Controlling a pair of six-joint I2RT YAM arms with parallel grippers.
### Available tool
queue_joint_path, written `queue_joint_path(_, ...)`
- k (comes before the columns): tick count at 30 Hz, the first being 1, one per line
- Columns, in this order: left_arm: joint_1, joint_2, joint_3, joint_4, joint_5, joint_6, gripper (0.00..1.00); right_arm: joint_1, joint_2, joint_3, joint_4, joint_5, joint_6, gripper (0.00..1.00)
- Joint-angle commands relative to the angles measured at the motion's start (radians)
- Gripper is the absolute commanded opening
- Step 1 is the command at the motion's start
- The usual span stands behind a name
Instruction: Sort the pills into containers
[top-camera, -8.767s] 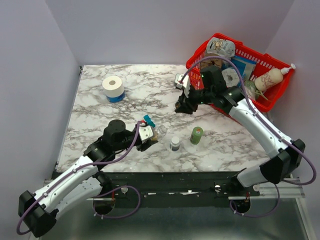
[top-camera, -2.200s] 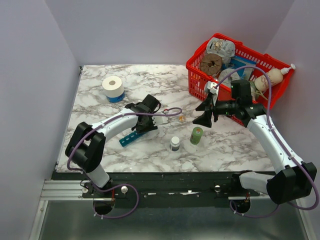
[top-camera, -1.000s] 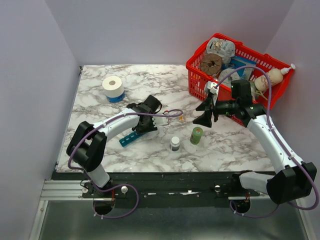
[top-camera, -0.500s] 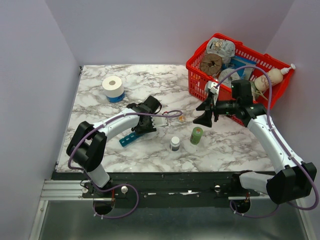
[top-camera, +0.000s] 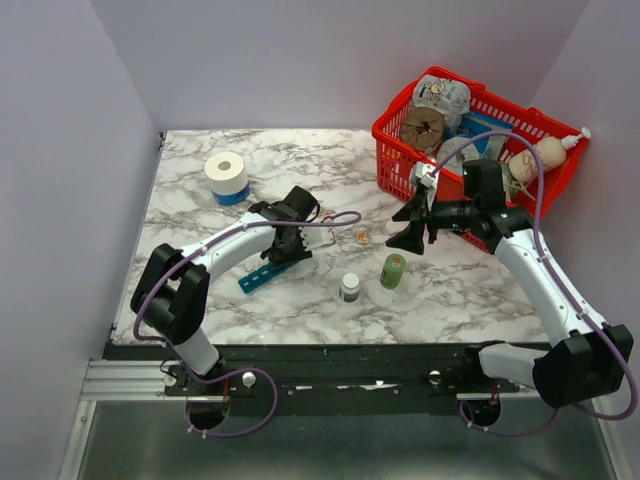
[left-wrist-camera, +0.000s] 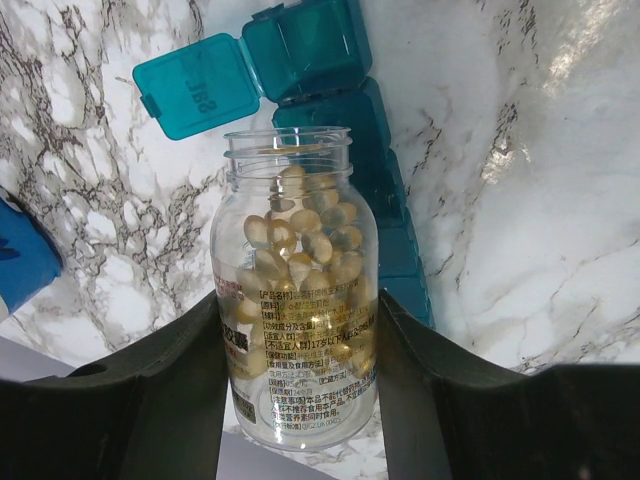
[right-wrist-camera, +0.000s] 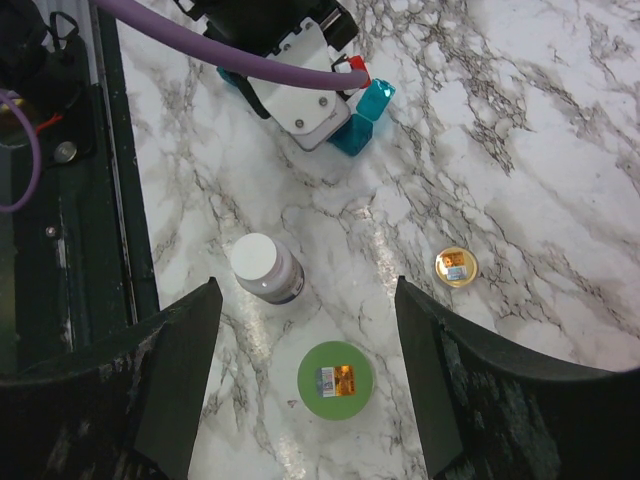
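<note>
My left gripper is shut on a clear, uncapped bottle full of yellowish-brown pills. The bottle's mouth points at the blue strip of containers. One end compartment has its lid flipped open. The strip also shows in the right wrist view as containers under the left gripper. The bottle's tan cap lies on the table. My right gripper hovers open above the table, holding nothing.
A green bottle and a white-capped bottle stand near the front. A red wire basket of goods fills the back right corner. A white roll on a blue base sits back left.
The left wrist has moved across and down with the bottle still in its grip. The right arm has also moved.
</note>
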Motion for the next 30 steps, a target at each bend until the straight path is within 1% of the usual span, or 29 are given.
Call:
queue_joint_path(1,0.006,-0.007,0.029,-0.026,0.018,-0.047,0.00,-0.009,0.011,0.006,0.007,-0.008,-0.013,0.79)
queue_joint_path(10,0.006,0.018,0.058,-0.037,0.009,-0.052,0.00,-0.009,0.012,0.006,0.005,-0.007,-0.013,0.79)
queue_joint_path(20,0.006,0.015,0.027,-0.011,0.004,-0.049,0.00,-0.012,0.017,0.007,-0.001,-0.012,-0.017,0.79)
queue_joint_path(27,0.015,-0.022,-0.035,0.040,0.020,-0.055,0.00,-0.013,0.017,0.009,-0.002,-0.015,-0.017,0.79)
queue_joint_path(30,0.020,-0.055,-0.081,0.093,0.029,-0.057,0.00,-0.013,0.020,0.007,-0.002,-0.013,-0.020,0.79)
